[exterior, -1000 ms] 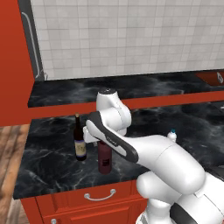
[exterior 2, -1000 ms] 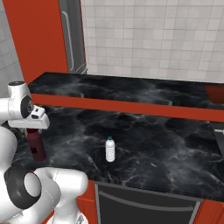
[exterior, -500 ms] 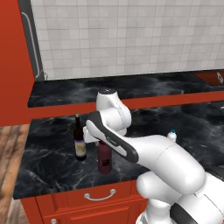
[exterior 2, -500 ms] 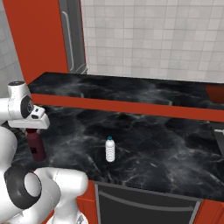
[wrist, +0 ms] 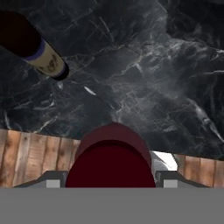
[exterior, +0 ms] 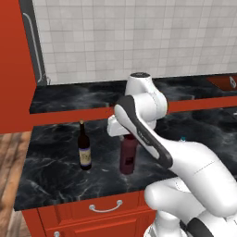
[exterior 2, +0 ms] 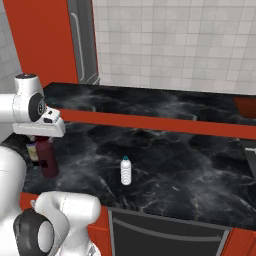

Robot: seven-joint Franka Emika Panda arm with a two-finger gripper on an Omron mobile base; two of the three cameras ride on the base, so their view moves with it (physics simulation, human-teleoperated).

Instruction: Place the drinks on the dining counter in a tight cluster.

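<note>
My gripper (exterior: 126, 134) points straight down and is shut on the top of the maroon bottle (exterior: 127, 155), which is held upright just above the lower black-marble worktop (exterior: 51, 172). The hand view looks down on that maroon bottle (wrist: 111, 161) between the gripper (wrist: 111, 180) fingers. Just left of it stands the dark wine bottle (exterior: 84, 152), which lies at the upper left as the wine bottle (wrist: 42, 53) from the hand. The small clear water bottle (exterior 2: 126, 171) stands alone further right on the worktop. Behind runs the raised dining counter (exterior 2: 150, 103), with no drinks on it.
A tall red cabinet (exterior: 14, 65) with a grey handle rises at the left end. Red drawers (exterior: 105, 207) front the worktop, and wooden floor (exterior: 11, 152) lies beyond its left edge. A red object (exterior 2: 246, 106) sits at the far right of the dining counter.
</note>
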